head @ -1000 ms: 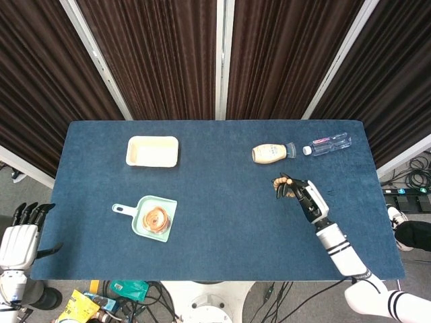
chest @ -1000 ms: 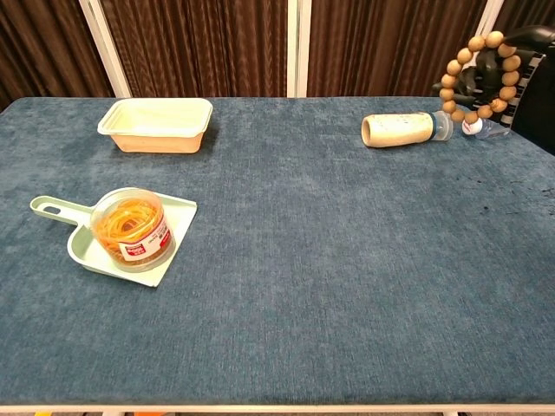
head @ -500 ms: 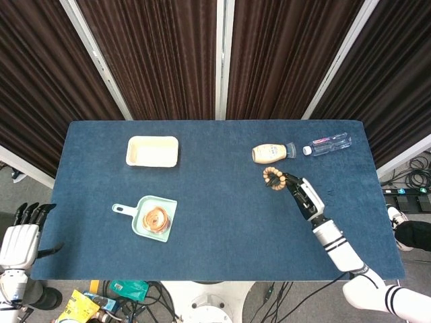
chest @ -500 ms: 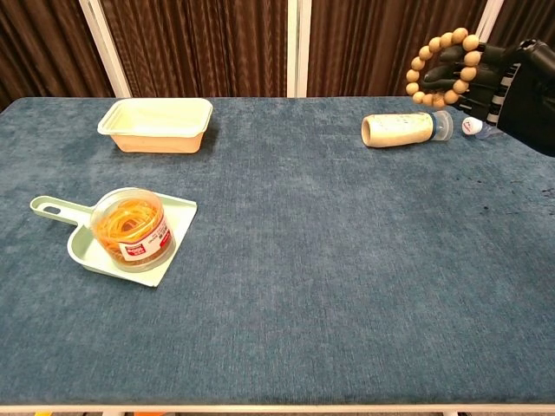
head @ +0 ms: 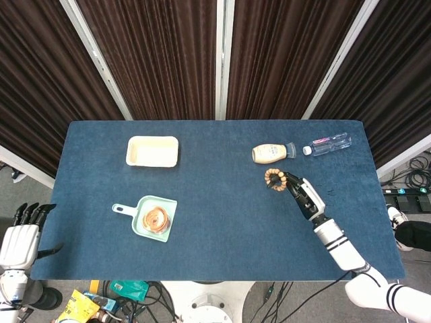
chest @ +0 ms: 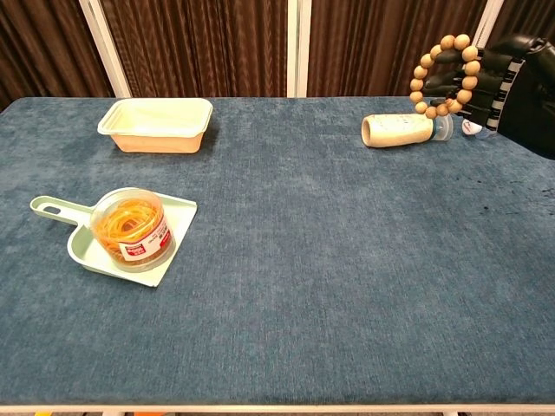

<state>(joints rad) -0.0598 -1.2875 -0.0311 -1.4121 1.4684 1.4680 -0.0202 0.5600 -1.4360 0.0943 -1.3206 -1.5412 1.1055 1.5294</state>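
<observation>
A ring of round, tan wooden beads, the bracelet (chest: pixel 446 75), hangs from the curled black fingers of the right hand (chest: pixel 486 76), above the blue felt table (chest: pixel 303 260) near a lying cream bottle (chest: pixel 399 130). The left hand (head: pixel 18 239) hangs off the table's edge, empty, fingers straight and apart.

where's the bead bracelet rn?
The bead bracelet hangs from the right robot hand, above the table's right side in both views, just in front of the lying cream bottle.
</observation>
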